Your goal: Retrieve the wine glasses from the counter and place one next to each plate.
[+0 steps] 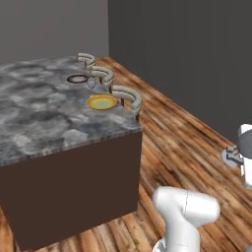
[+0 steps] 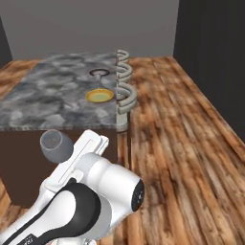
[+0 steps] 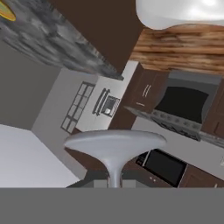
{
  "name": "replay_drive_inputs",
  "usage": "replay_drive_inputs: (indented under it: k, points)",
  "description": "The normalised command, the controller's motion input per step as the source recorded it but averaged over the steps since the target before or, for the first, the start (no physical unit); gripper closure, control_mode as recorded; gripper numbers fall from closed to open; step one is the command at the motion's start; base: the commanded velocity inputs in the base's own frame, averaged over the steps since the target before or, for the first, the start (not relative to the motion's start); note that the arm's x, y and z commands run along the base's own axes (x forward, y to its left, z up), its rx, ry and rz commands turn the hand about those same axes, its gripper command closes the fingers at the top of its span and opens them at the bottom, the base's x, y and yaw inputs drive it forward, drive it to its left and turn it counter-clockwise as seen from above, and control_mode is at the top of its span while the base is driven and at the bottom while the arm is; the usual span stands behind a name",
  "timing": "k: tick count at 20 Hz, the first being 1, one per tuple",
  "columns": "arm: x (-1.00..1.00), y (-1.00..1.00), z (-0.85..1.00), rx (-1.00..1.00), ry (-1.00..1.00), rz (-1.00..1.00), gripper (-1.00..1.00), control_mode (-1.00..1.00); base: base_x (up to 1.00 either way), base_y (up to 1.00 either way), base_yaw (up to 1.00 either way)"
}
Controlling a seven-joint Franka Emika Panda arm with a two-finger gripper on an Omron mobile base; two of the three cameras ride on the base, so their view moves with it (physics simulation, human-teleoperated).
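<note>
Clamped tight on a wine glass point(image 3: 114, 151) by its stem, gripper point(image 3: 114, 183) carried low beside the island, short of the countertop point(image 1: 44, 118). Yellow plate point(image 1: 102, 102) waiting near the far right edge. Risk ahead: clipping that edge while lifting, knocking the glass loose.

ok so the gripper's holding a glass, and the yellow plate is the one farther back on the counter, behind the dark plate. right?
Not quite. The gripper does hold a glass, but the yellow plate is the nearer one. The dark plate lies farther back on the counter. The right base view shows it.
</note>
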Motion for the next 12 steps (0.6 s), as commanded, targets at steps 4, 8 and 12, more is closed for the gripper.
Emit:
replay_drive_inputs:
  k: [4,8,12]
  points:
    - [0.00,0.00,0.00,0.00,0.00,0.00,1.00,1.00,0.61,-1.00,0.17]
    - [0.00,0.00,0.00,0.00,0.00,0.00,1.00,1.00,0.59,-1.00,0.27]
    - [0.00,0.00,0.00,0.00,0.00,0.00,1.00,1.00,1.00,-0.99,0.27]
